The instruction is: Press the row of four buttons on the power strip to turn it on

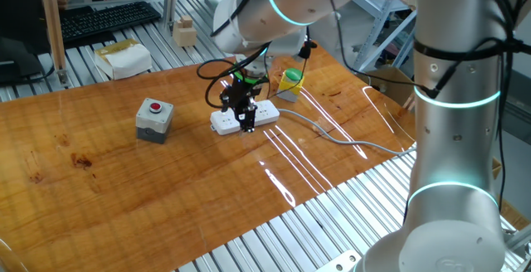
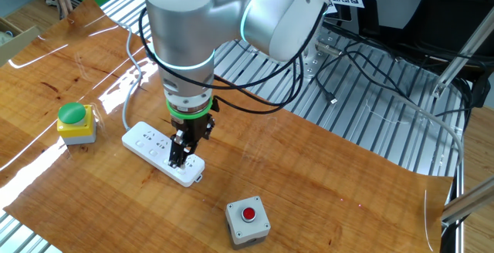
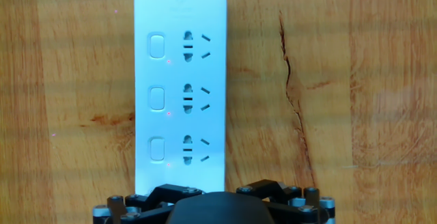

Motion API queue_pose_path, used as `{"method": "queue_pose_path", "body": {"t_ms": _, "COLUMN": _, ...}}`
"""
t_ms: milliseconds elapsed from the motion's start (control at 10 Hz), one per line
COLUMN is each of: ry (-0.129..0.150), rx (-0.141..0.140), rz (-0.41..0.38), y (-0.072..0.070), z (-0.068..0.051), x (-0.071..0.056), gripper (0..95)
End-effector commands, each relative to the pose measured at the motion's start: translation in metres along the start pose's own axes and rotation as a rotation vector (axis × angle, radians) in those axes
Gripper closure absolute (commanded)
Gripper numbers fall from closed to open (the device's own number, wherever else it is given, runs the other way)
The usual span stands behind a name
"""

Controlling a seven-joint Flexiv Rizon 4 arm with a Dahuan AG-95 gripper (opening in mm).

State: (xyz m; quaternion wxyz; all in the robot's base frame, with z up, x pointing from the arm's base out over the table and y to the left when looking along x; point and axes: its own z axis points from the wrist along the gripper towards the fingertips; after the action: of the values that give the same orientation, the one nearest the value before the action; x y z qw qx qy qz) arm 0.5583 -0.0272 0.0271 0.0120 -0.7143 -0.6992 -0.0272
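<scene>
Power strip (image 2: 160, 153) flat on table (image 2: 332, 168), gripper (image 2: 179, 160) over its end.
In the other fixed view, green-button box (image 2: 76, 123) sits left of the strip, red-button box (image 2: 248, 221) nearer the camera to its right. Cable (image 1: 332, 134) runs off the strip's far end. Hand view: buttons (image 3: 157, 98) left of the sockets.

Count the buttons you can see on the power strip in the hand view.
3 on the power strip: top button, middle button and lower button, in one column left of the sockets. A fourth may be hidden behind the gripper body at the bottom edge.
</scene>
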Motion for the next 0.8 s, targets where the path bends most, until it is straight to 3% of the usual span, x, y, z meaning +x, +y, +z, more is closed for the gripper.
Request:
{"method": "queue_pose_path", "body": {"t_ms": 100, "ry": 0.0, "rx": 0.0, "rz": 0.004, "y": 0.002, "z": 0.001, "x": -0.001, "gripper": 0.0}}
{"method": "queue_pose_path", "body": {"t_ms": 300, "ry": 0.006, "rx": -0.005, "rz": 0.009, "y": 0.002, "z": 0.003, "x": -0.001, "gripper": 0.0}}
{"method": "queue_pose_path", "body": {"t_ms": 600, "ry": 0.004, "rx": -0.022, "rz": 0.003, "y": 0.003, "z": 0.021, "x": 0.0, "gripper": 0.0}}
{"method": "queue_pose_path", "body": {"t_ms": 800, "ry": 0.005, "rx": -0.031, "rz": 0.003, "y": 0.004, "z": 0.024, "x": 0.0, "gripper": 0.0}}
